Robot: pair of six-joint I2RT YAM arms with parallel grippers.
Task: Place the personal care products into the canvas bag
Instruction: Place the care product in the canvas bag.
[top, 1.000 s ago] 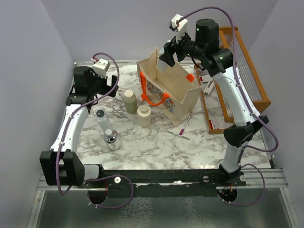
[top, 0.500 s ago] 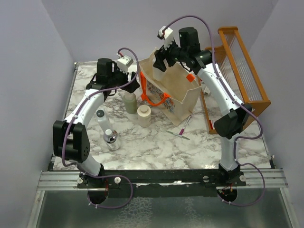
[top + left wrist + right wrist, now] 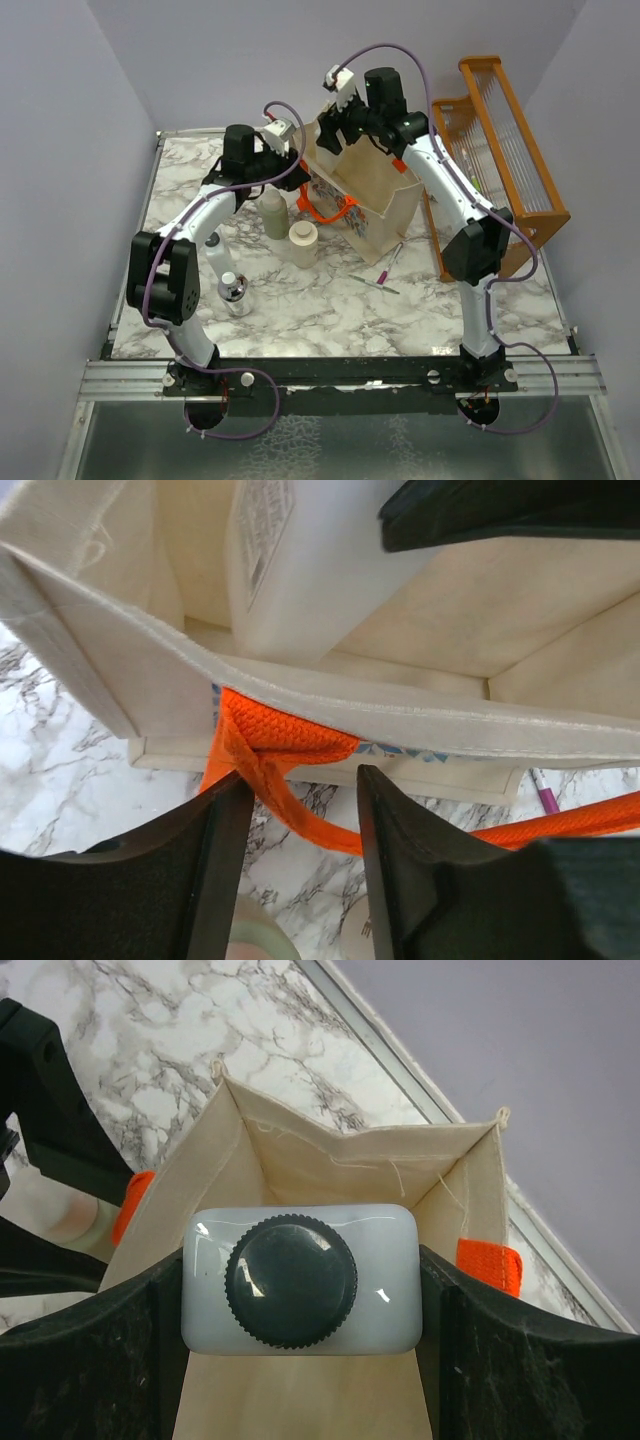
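Note:
The canvas bag [image 3: 375, 195] stands upright at the back middle of the marble table. Over its open mouth [image 3: 330, 1160] my right gripper [image 3: 300, 1295] is shut on a white bottle with a dark cap [image 3: 300, 1278], held upright between both fingers. My left gripper [image 3: 298, 820] is at the bag's near-left corner, open, with the orange handle [image 3: 290, 745] running between its fingertips and touching the left one. An olive-green bottle [image 3: 272, 213] and a beige bottle [image 3: 303, 243] stand just left of the bag. A short clear bottle with a chrome cap [image 3: 234, 293] stands nearer the front.
An orange slatted rack [image 3: 505, 140] leans at the right, close to the bag. Two pens [image 3: 385, 270] lie on the table in front of the bag. The left arm [image 3: 200, 225] arches over the left side of the table, hiding part of it.
My left gripper swung right to the bag's orange handle and its jaws narrowed. My right gripper carried the white bottle left and stands over the bag's mouth.

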